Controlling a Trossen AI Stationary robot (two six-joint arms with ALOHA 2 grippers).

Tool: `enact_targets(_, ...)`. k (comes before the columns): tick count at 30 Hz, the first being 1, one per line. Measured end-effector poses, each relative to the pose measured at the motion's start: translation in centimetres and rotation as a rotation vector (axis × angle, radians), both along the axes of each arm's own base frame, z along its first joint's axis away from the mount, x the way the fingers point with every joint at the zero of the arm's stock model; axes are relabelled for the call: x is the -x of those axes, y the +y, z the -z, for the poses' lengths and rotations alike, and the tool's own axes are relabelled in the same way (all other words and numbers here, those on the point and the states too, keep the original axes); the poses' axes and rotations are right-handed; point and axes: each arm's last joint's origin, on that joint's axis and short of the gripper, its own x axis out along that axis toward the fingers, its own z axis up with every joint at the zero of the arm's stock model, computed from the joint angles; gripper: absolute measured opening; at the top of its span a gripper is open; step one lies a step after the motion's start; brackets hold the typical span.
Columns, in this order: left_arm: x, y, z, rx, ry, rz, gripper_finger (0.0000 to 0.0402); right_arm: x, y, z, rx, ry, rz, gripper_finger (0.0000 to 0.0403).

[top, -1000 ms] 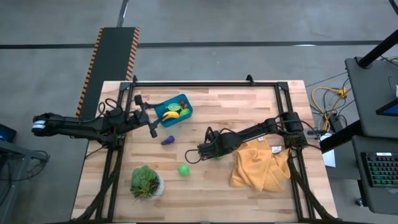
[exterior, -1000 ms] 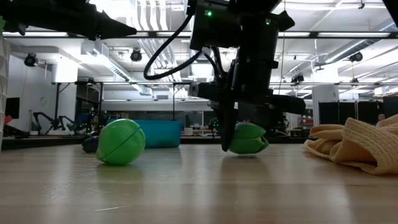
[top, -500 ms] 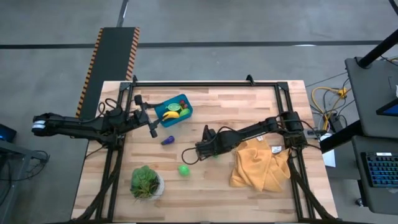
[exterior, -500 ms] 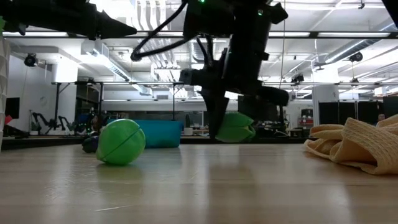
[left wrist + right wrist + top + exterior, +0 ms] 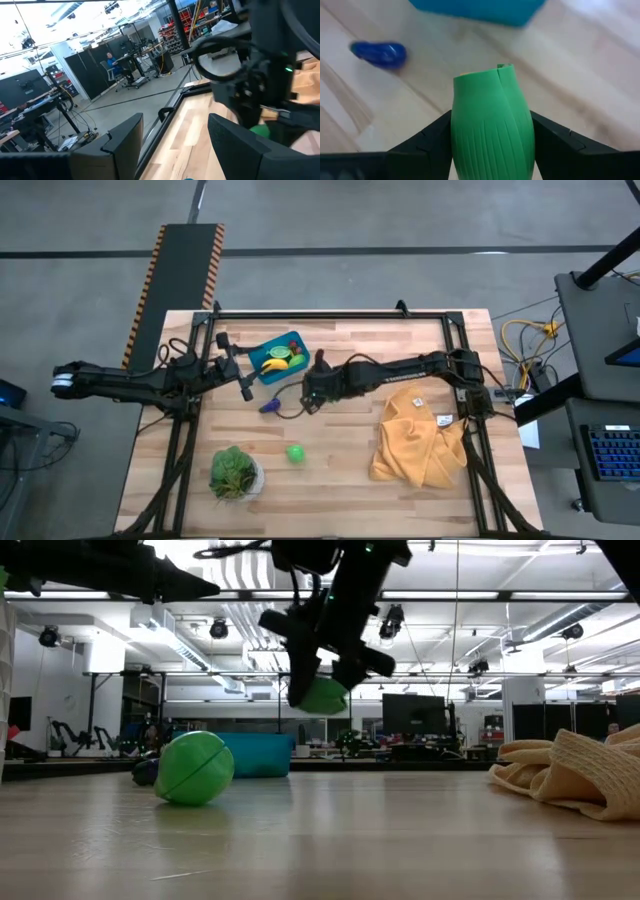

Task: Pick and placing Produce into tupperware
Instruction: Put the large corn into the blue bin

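Since it is now lifted off the table, the green vegetable (image 5: 492, 125), clamped by the right gripper (image 5: 312, 388), is carried toward the tub (image 5: 280, 357); the left gripper (image 5: 240, 375) waits open.

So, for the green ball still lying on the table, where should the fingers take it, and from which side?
Take the green ball across its widest middle, coming straight down from above. It is round, rests alone on bare table, and nothing crowds its sides.

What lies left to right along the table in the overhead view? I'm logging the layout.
Left gripper → tub → right gripper holding a green piece → yellow cloth. Nearer row: plant → green ball.
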Motion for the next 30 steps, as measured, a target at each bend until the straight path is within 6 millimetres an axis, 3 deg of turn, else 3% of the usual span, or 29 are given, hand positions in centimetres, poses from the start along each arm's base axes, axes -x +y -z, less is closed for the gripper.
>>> enact_targets(7,0.1,0.0,-0.1,0.002,-0.006,0.000,0.0209,-1.0,-2.1,-2.7,0.089,-0.038,-0.119,0.0214)
enact_targets(13,0.7,0.0,-1.2,0.000,-0.068,0.000,0.0209,-1.4,-4.1,-3.6,0.164,-0.054,-0.197,0.0214)
enact_targets(21,2.7,0.3,-1.5,0.012,-0.087,-0.147,0.0209,-2.0,-7.5,-3.8,0.156,-0.151,-0.308,0.0214)
enact_targets(30,4.5,0.3,-1.6,0.020,-0.130,-0.156,0.0209,-2.8,-11.6,-2.5,0.170,-0.223,-0.368,0.0214)
